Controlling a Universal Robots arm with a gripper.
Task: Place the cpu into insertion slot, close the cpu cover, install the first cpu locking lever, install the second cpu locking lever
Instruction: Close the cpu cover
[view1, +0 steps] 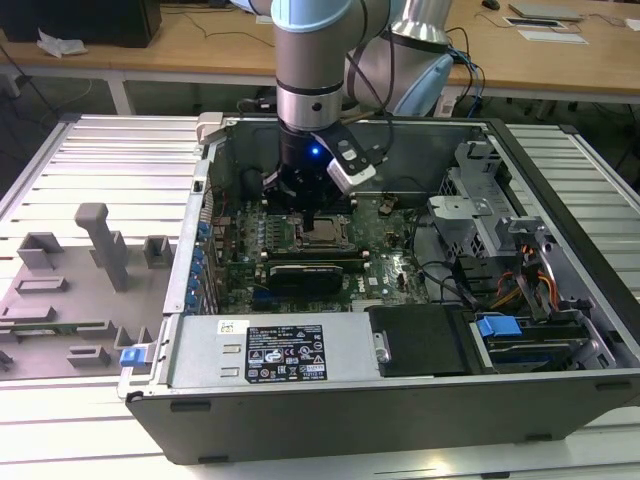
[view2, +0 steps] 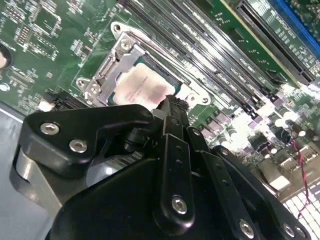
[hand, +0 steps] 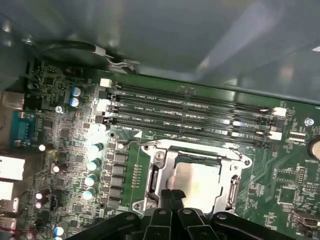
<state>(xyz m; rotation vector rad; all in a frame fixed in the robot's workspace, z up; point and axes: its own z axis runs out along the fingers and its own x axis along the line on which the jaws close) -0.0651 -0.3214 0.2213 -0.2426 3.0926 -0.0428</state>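
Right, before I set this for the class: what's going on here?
The arm's shut gripper is down inside an open computer case, its tip at the edge of the insertion slot. The cpu already lies in the slot, and the cpu cover lies flat around it. Whether the locking levers are latched cannot be told.

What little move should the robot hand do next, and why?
Probably a small push down: the shut gripper sits at the edge of the cpu cover, which already lies flat over the cpu. What its tips touch is hidden.
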